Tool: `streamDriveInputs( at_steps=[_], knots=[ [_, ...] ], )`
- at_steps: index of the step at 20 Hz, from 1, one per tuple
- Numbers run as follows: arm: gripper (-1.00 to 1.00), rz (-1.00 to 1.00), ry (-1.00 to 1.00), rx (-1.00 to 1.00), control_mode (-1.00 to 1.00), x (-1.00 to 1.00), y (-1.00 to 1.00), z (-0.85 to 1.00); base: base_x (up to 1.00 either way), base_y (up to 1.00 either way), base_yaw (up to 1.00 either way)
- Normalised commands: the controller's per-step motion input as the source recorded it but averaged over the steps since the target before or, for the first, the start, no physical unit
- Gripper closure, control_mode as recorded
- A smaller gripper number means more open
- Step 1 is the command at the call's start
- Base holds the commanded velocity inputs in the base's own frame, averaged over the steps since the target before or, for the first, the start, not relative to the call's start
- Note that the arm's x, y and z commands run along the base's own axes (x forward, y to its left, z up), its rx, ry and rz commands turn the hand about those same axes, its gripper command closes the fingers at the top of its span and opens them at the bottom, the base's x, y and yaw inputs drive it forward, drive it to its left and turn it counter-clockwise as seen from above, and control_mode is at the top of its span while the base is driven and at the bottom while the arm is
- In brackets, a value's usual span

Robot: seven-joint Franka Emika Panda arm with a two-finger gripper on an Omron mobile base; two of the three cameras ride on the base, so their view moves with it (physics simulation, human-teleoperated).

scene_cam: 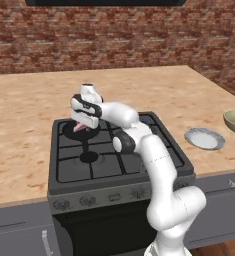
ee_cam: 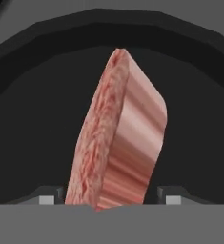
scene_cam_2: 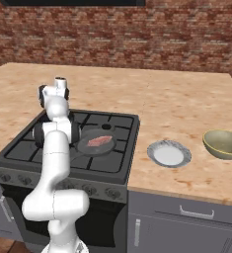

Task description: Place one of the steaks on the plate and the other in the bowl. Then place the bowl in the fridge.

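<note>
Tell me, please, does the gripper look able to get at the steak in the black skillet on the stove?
Probably yes: the gripper sits right over the black skillet, a finger tip either side of the steak, nothing in between.

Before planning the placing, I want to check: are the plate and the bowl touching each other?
Apart. The right base view shows bare counter between the plate and the bowl.
</note>
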Motion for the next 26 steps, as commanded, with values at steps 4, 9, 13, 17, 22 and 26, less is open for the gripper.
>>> streamDriveInputs(
  at_steps=[4,9,13,17,22,26],
  knots=[
    [1.00,-0.06,-0.11,0.01,-1.00,-0.40,-0.22,-0.16,0.00,0.00,0.00],
    [1.00,-0.08,-0.29,0.11,-1.00,-0.76,-0.32,-0.45,0.00,0.00,0.00],
    [1.00,-0.09,-0.39,0.23,-1.00,-1.00,-0.57,-0.67,0.00,0.00,0.00],
    [1.00,-0.09,-0.49,0.35,-1.00,-1.00,-0.59,-0.47,0.00,0.00,0.00],
    [1.00,-0.09,-0.68,0.40,-1.00,-1.00,-0.52,-0.04,0.00,0.00,0.00],
    [1.00,-0.08,-0.50,0.38,-1.00,-0.92,-0.33,0.58,0.00,0.00,0.00]
  ],
)
